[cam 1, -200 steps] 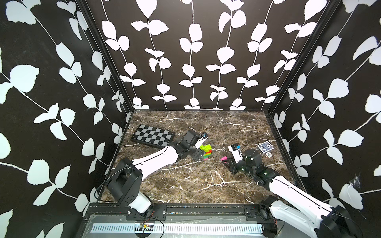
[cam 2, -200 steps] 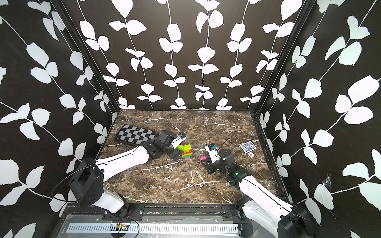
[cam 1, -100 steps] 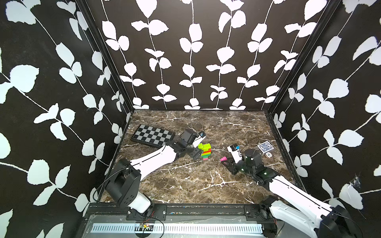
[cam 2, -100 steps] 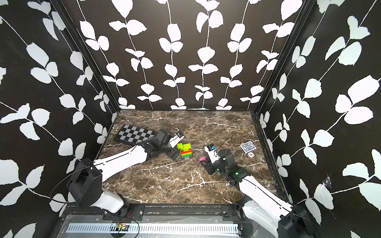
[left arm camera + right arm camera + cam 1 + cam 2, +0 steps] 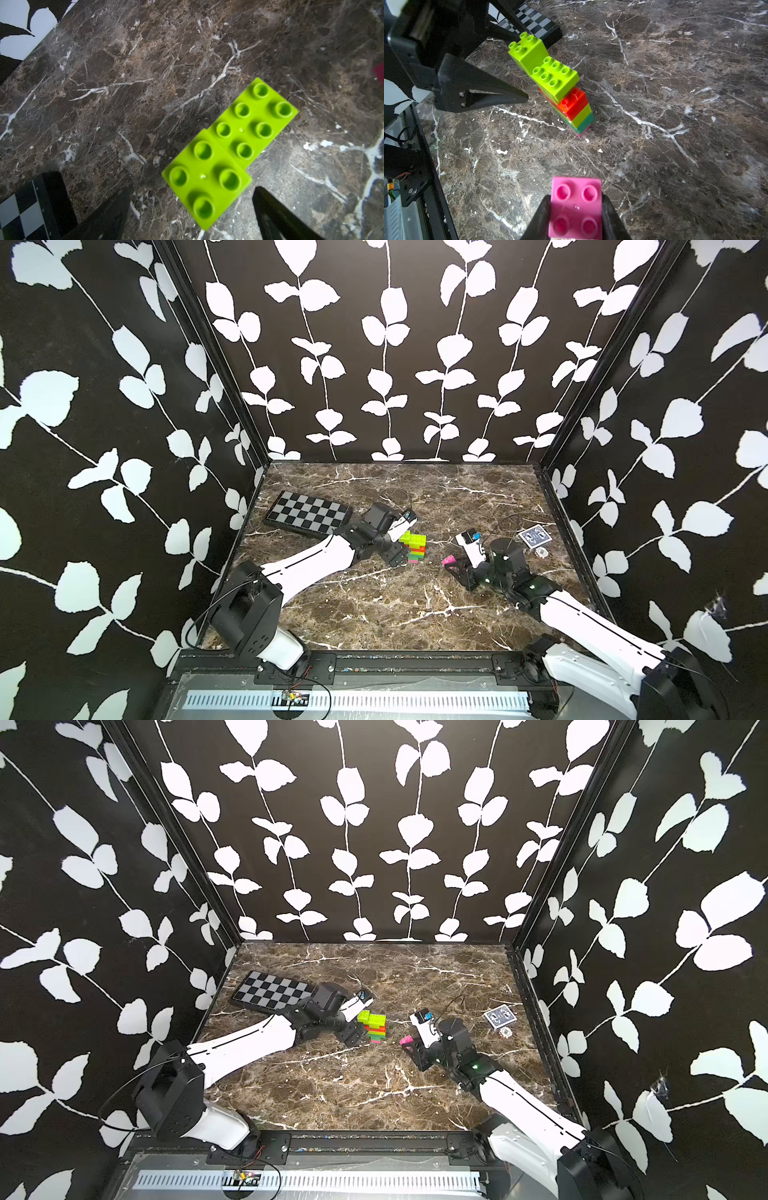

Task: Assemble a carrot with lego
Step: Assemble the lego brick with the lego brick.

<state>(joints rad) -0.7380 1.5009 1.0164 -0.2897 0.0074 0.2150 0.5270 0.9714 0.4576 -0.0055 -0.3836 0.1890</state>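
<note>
The carrot (image 5: 415,548) (image 5: 375,1028) stands upright mid-table as a stack of lego: pink at the bottom, then green, lime and red-orange bands, with two lime bricks (image 5: 550,68) stepped on top. My left gripper (image 5: 401,546) (image 5: 191,197) is open beside the stack. In the left wrist view the top lime brick (image 5: 207,178) has its near corner between the jaws, with a gap on each side. One black left finger (image 5: 483,93) points at the stack without touching it. My right gripper (image 5: 576,209) (image 5: 455,566) is shut on a loose pink brick (image 5: 576,199) (image 5: 406,1040), right of the carrot.
A black-and-grey checkered board (image 5: 307,514) lies at the back left, just behind the left wrist. A blue-backed card pack (image 5: 535,537) and a small round object (image 5: 541,552) sit near the right wall. Patterned walls enclose three sides of the marble floor (image 5: 395,605).
The left wrist has shifted slightly beside the stack with its jaws still wide. The right arm and the pink brick have shifted slightly left, toward the stack.
</note>
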